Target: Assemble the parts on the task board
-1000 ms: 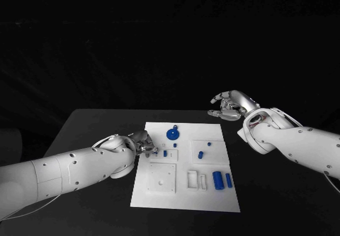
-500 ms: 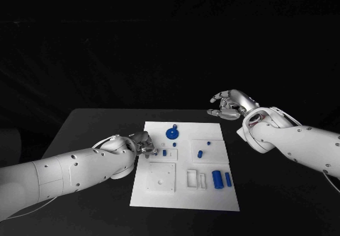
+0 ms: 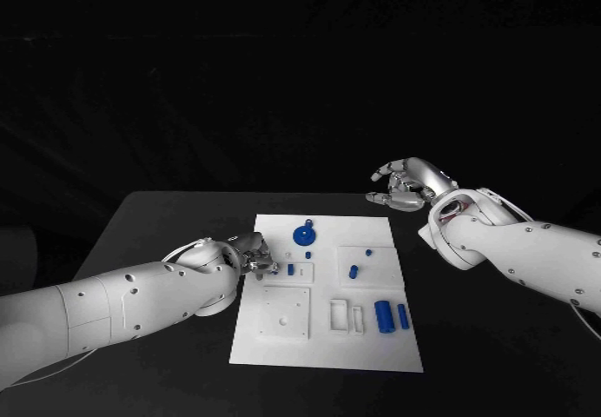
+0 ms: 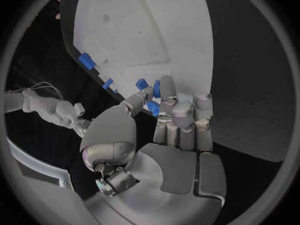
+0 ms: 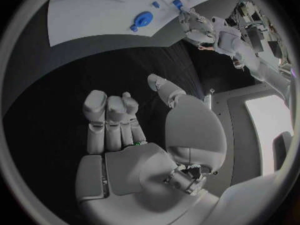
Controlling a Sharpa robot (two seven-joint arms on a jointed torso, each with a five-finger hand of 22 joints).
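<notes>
The white task board [image 3: 376,347] lies in the middle of the table. On it are a blue round disc [image 3: 305,234], small blue pegs [image 3: 354,273] and two blue cylinders [image 3: 385,317]. My left hand [image 3: 251,258] is low at the board's left edge. In the left wrist view its thumb and a finger pinch a small blue part [image 4: 152,107], with the board [image 4: 144,30] just beyond. My right hand [image 3: 407,184] hangs above the table's far right, off the board, fingers curled in with nothing in them [image 5: 115,117].
A white square block [image 3: 286,314] and a white frame [image 3: 347,317] sit on the near half of the board. Black table [image 3: 163,226] surrounds the board on both sides.
The left hand has shifted very slightly at the board's left edge. The right hand has stayed where it was.
</notes>
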